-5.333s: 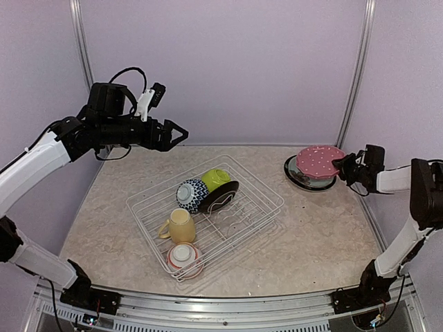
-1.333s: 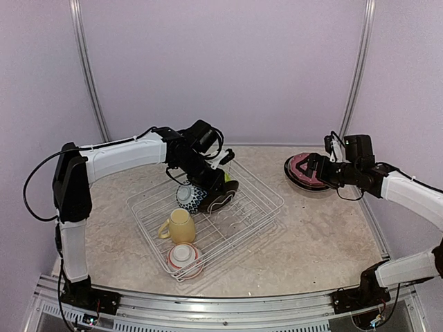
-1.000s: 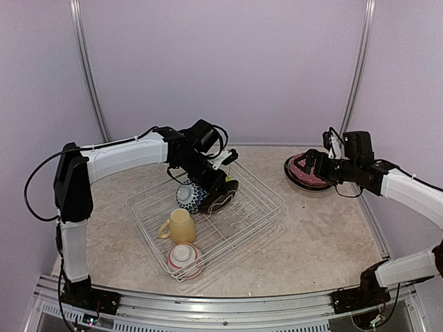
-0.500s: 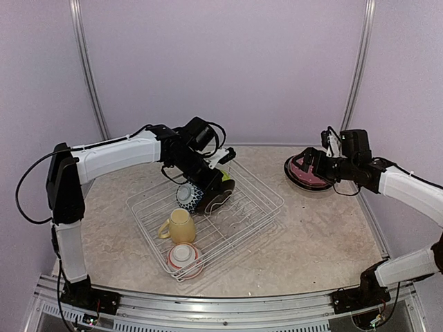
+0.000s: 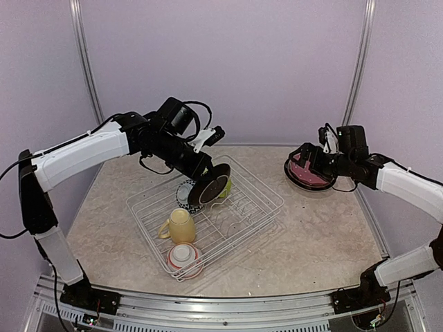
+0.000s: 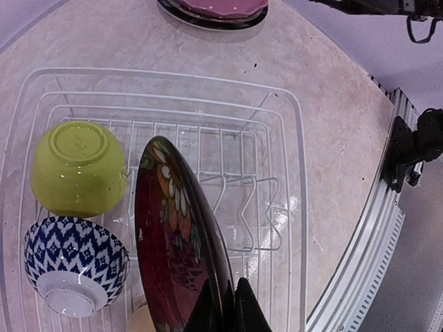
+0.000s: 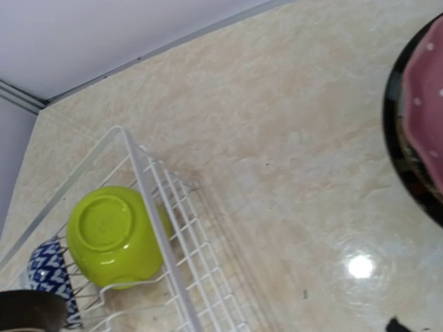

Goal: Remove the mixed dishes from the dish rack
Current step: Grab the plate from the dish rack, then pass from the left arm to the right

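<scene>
Left gripper: closed on the rim of the dark red plate, which is held on edge and tilted over the far half of the dish rack. The left wrist view shows the fingertips pinching the plate's edge, with the rack's wires below. Whether the plate's lower edge touches the wires cannot be confirmed. Inside the rack, at its far corner, a lime green bowl lies upside down. A blue-patterned bowl sits just beside it, foot outward. A pale yellow mug lies in the rack's near-left part, and a red-and-white bowl sits at its near corner. Right gripper: jaws spread apart and holding nothing, hovering off the rack's far right side, well apart from it. It hangs over a pink dotted plate that rests on a black plate on the table. The right wrist view shows only the edge of that stack and the rack's far corner.
</scene>
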